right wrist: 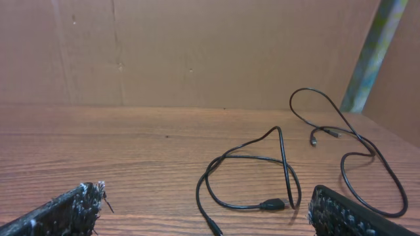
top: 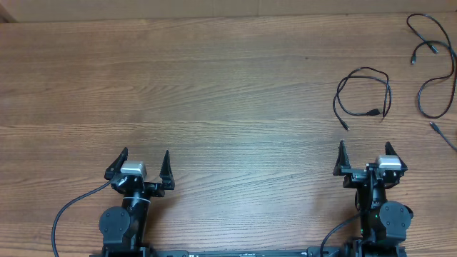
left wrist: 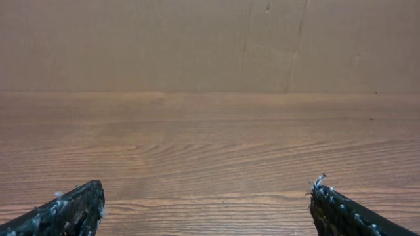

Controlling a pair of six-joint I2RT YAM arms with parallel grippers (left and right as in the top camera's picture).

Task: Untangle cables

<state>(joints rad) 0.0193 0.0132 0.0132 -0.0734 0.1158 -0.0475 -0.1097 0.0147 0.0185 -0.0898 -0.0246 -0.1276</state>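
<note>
Looping loosely, thin black cables [top: 388, 91] with small plug ends

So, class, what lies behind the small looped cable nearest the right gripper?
Behind the looped cable lies a longer black cable, apart from it, then bare table and a brown wall. Nothing there is covered.

Setting: a robotics lab bench. Wood-grain tabletop [top: 214, 86] with left arm [top: 127, 214] and right arm [top: 382, 218] mounted at its near edge. A plain brown backboard [left wrist: 164, 39] closes off the far side.
</note>
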